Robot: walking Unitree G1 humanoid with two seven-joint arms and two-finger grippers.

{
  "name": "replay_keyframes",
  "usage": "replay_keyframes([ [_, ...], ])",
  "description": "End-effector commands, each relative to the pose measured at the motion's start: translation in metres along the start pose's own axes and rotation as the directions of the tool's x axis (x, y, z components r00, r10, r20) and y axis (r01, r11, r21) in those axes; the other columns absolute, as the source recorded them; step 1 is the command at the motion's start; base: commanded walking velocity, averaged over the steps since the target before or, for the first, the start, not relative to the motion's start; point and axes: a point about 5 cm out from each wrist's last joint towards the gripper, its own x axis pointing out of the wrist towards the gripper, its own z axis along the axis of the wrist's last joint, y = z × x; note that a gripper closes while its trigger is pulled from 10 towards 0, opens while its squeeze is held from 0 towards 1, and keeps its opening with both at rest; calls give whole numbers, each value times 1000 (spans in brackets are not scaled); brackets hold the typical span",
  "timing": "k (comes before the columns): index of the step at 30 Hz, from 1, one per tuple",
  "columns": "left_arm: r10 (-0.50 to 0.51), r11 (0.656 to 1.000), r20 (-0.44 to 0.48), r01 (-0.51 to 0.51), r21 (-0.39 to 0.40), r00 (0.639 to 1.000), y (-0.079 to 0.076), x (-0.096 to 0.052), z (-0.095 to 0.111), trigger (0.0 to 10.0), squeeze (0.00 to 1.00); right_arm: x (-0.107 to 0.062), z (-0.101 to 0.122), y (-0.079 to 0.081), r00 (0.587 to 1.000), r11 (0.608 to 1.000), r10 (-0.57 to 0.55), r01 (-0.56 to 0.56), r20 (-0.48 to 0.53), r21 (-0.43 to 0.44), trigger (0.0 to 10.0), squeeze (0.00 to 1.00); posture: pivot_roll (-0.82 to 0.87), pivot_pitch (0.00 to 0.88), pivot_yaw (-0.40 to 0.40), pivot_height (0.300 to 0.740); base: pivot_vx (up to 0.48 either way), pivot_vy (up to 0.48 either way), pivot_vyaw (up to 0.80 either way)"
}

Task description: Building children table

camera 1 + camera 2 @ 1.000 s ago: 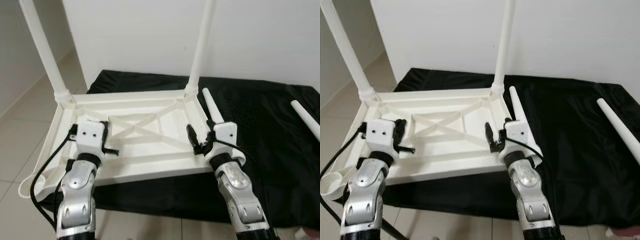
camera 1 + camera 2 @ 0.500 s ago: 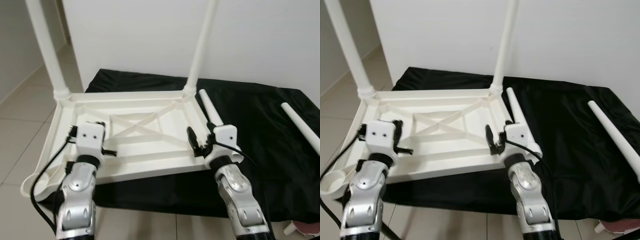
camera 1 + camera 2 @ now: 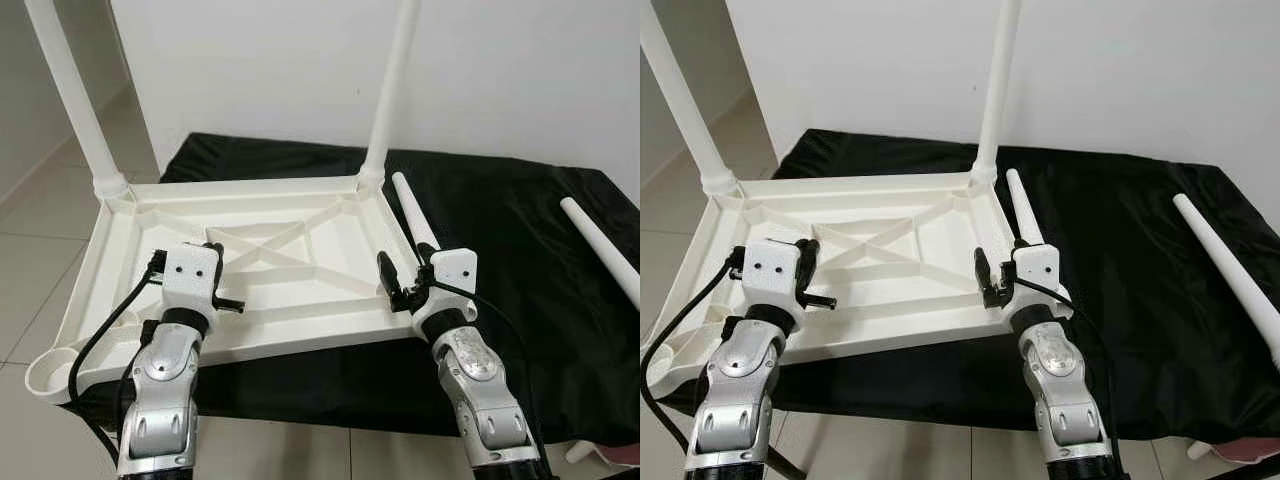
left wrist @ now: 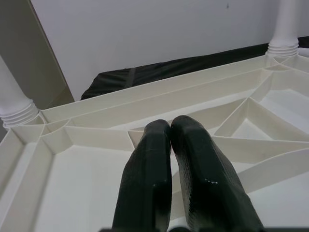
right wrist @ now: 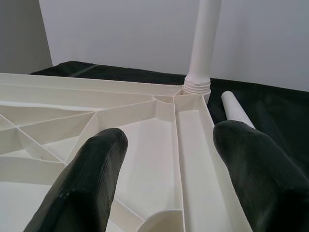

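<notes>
Middle of the job: putting legs on the little table.

- White table top point(image 3: 300, 340), flipped upside down on the black cloth point(image 3: 520, 260).
- Two legs already in, standing up at the far corners: far left leg point(image 3: 70, 100) and far right leg point(image 3: 392, 90).
- Two more to go. First loose leg point(image 3: 415, 215) lying on the cloth, just beside the right edge of the table top. Second loose leg point(image 3: 600, 245) lying well apart, out on the right side of the cloth.
- Two round holes at the near corners, waiting with nothing in them: near left hole point(image 3: 45, 375) and near right hole point(image 5: 159, 222).

Left gripper point(image 4: 170, 126): pressed tight together, holding nothing, hovering over the ribs inside the table top.

Right gripper point(image 5: 171, 140): spread wide apart, holding nothing, up above the near right corner, pointing along the right edge toward the far right leg. First loose leg close by, just past one finger.

Next move, most likely: reach over to the first loose leg with the right gripper, close around its fat part, lift it, turn it upright and push the thick end down into the near right hole. Needs a firm squeeze, because smooth round plastic may roll or slip away.
</notes>
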Motion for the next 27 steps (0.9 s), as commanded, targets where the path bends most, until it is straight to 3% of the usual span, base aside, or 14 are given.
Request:
replay_keyframes([
  [1,-45,999,11,45,-8,999,-8,1,5,10000,0,4,7,-2,1000,1000,-13,13,2,-12,10000,0,87,36,-63,740,0,0,0],
  [7,-142,990,71,142,5,987,-18,3,21,10000,0,11,17,-4,999,999,-35,35,-2,-7,10000,0,86,38,-65,740,0,0,0],
  [10,-225,974,136,225,11,965,-28,6,42,10000,0,18,27,-10,996,996,-85,85,-8,-14,10000,0,84,42,-65,740,0,0,0],
  [15,-256,967,176,256,23,951,-33,10,54,10000,0,26,30,-21,989,989,-144,145,-43,12,10000,0,76,45,-60,740,0,0,0],
  [16,-275,961,197,276,28,941,-35,11,62,10000,0,38,29,-35,973,979,-200,202,-116,5,10000,0,72,48,-58,740,0,0,0],
  [21,-289,957,204,288,35,935,-37,11,65,10000,0,48,31,-46,957,970,-239,244,-165,9,10000,0,67,52,-58,740,0,0,0],
  [23,-296,955,201,295,39,934,-38,11,65,10000,0,59,28,-58,936,970,-221,240,-272,39,10000,0,63,55,-66,740,0,0,0],
  [27,-298,954,200,296,40,933,-39,11,66,10000,0,62,26,-61,928,971,-205,232,-311,53,10000,0,63,56,-67,740,0,0,0],
])
